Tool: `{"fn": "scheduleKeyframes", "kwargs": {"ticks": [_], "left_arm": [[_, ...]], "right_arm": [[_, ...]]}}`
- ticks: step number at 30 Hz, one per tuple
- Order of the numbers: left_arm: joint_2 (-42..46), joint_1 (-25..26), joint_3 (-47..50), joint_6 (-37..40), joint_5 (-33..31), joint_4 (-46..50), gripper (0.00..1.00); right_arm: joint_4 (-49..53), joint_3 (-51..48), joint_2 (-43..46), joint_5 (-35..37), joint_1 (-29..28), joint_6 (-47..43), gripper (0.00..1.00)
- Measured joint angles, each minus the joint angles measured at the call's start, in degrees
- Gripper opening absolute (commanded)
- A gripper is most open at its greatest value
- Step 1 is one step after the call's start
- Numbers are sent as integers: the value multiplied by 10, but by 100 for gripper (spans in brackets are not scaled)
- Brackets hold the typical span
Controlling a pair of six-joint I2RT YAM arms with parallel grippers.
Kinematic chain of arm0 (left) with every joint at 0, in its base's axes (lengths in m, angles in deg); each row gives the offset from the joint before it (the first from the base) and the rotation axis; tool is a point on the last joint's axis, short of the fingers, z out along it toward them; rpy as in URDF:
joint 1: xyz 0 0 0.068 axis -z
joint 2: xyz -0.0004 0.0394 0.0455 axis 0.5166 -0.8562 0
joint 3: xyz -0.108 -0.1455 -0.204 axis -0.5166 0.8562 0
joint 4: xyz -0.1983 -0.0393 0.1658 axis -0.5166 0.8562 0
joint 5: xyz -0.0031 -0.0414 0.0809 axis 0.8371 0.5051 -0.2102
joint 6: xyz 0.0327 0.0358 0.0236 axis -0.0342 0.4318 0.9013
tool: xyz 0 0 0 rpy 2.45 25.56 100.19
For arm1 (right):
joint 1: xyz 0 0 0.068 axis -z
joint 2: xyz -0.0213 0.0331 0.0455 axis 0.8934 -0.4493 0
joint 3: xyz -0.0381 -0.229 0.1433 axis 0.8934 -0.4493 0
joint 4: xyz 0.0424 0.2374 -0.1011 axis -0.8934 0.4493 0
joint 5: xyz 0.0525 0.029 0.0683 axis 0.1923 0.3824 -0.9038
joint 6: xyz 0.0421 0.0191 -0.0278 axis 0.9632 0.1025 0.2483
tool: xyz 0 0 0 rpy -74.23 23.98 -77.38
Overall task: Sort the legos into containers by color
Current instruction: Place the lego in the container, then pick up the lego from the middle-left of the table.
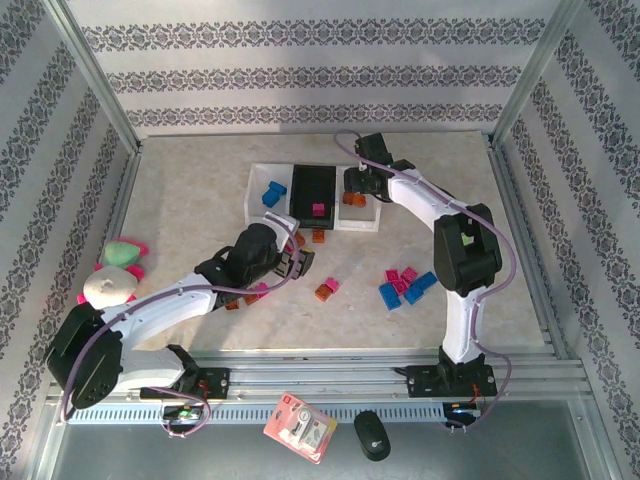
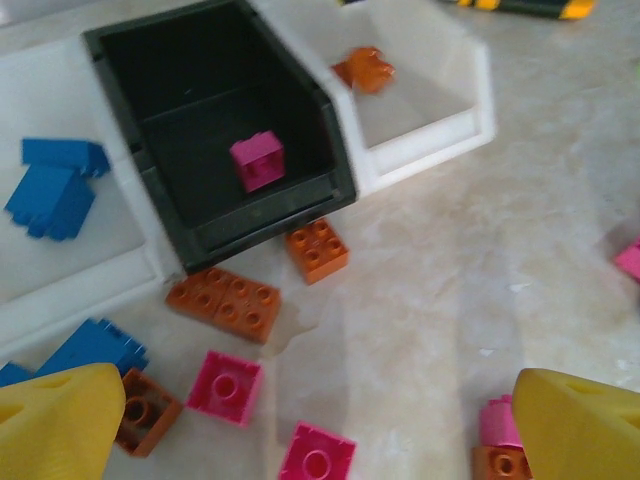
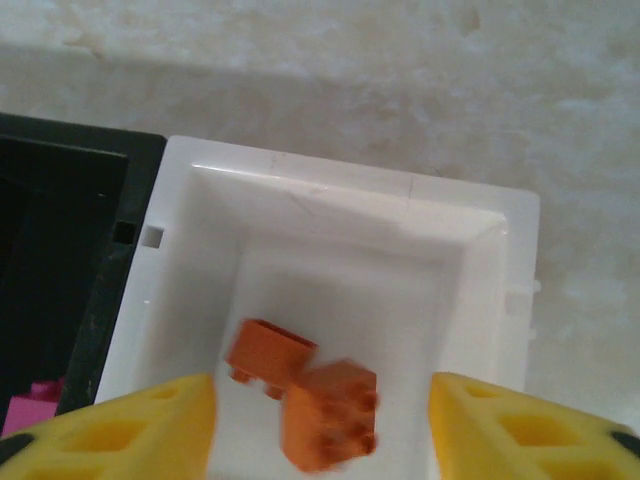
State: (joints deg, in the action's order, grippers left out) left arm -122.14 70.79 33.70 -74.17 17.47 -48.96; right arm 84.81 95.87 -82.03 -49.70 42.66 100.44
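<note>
Three containers stand in a row: a white tray [image 1: 256, 210] with blue legos [image 1: 272, 193], a black tray [image 1: 313, 185] with one magenta lego [image 1: 318, 209], and a white tray [image 3: 340, 190]. My right gripper [image 3: 322, 400] hangs open over this last tray. Two orange legos [image 3: 268, 355] [image 3: 330, 415] lie below it, the nearer one blurred. In front of the black tray [image 2: 300, 205] my left gripper [image 2: 320, 400] stands open above loose legos on the table. Those are magenta, orange and blue.
More blue and magenta legos [image 1: 405, 287] lie at the right of the table. A pink-and-green plush toy [image 1: 115, 270] sits at the left edge. A red-and-white packet [image 1: 300, 427] and a black object [image 1: 371, 435] lie on the near ledge.
</note>
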Motion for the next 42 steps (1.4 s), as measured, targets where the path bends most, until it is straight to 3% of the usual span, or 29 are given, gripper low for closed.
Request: {"fn": "scheduleKeyframes", "kwargs": {"ticks": [6,12,16,23,29,35,42], "left_arm": [[-37,-39,-24,-58,-35,65,99],[-72,-62,-47,-135,-41,140,100],[-102,-82,-57,-179,-29,200,95],[-166,-87,-100,-225,24,297,77],[-202,-87,-104,-219,80,329,63],[-207,-87,-105,-200,98,359,53],[-205,-87,-103,-181,111,377,35]], "right_arm": [[-16,-82,126,-14,-5,-27,83],[-29,-189,289,-17,-55,-46,85],[-33,-246,346,-22,-88,-42,85],[-33,-276,354,-23,-92,-34,85],[-34,-277,353,-23,-92,-32,86],[-34,-276,343,-23,-93,-32,85],[-35,-276,337,-22,-94,-27,86]]}}
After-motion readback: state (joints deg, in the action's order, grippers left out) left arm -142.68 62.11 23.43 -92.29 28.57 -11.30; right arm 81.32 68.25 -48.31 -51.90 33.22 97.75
